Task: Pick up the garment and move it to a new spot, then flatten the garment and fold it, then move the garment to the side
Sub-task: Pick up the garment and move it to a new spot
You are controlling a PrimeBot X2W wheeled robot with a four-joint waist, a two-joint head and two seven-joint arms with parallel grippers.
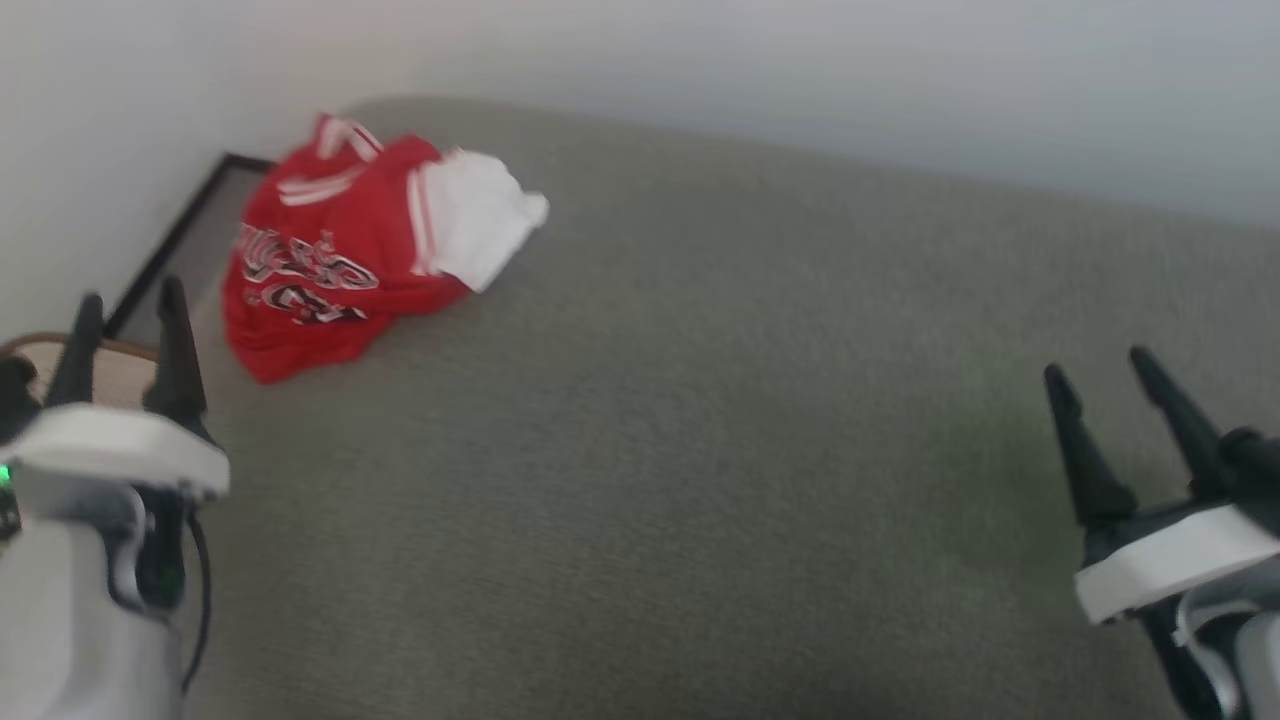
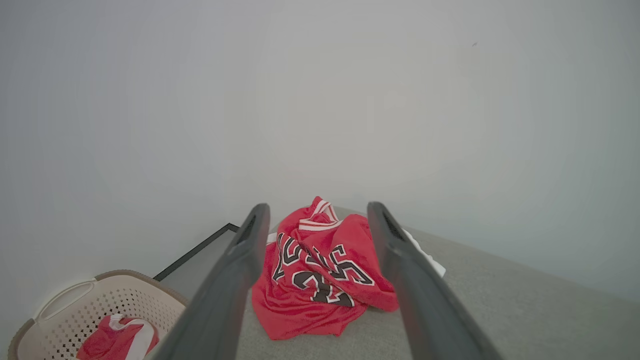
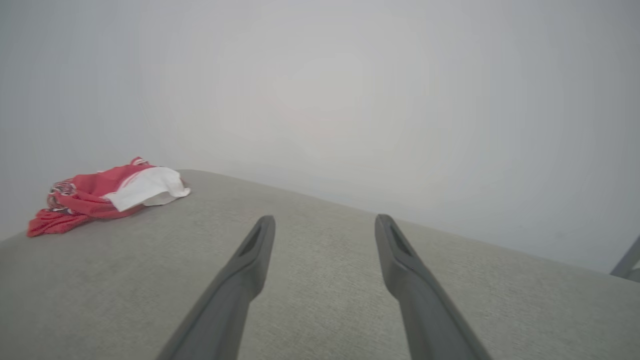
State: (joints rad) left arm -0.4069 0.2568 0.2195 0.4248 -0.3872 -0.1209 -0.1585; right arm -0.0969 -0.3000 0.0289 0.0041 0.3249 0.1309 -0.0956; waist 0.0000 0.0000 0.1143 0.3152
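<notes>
Surface: broad grey top covered in short, nubby woven fabric, matte and soft-looking, with a rounded far left corner.
Background: smooth, plain pale wall rising behind the far edge.
Garment material: small red jersey knit with one white short sleeve showing, red-and-white striped trim and black lettering outlined in white; the letters are creased and hard to read.
Garment shape: loose crumpled heap, folds bunched over each other, print side up.
Garment place: on the grey top at its far left corner, close to the left edge.
Garment direction: long axis runs roughly near to far along the left edge; the striped neck trim points to the far edge, the red hem to the near side, and the white sleeve sticks out to the right.
Left gripper: two long, dark, tapering fingers spread wide apart, holding nothing, short of the heap at the left edge; in its wrist view the garment sits framed between them.
Right gripper: same dark fingers spread wide, holding nothing, above bare fabric near the right edge, well apart from the garment.
Off the left edge: beige perforated plastic basket holding another red-and-white cloth; a flat black-framed panel lies beyond it.
</notes>
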